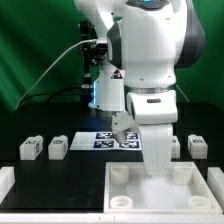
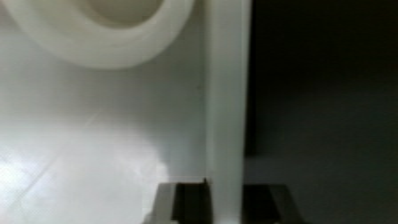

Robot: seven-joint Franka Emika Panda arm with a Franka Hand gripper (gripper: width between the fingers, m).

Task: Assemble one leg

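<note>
The large white tray-like piece lies at the front of the table, with round sockets in its corners. My gripper reaches down onto its far rim. In the wrist view, the two dark fingers stand one on each side of the raised rim and lie flush against it, so my gripper is shut on the rim. A round socket shows inside the piece. Two legs stand at the exterior view's left. Two more stand at its right, one partly hidden by the arm.
The marker board lies behind the tray-like piece, partly covered by the arm. A white block sits at the exterior view's left edge. The table is black, with a green curtain behind.
</note>
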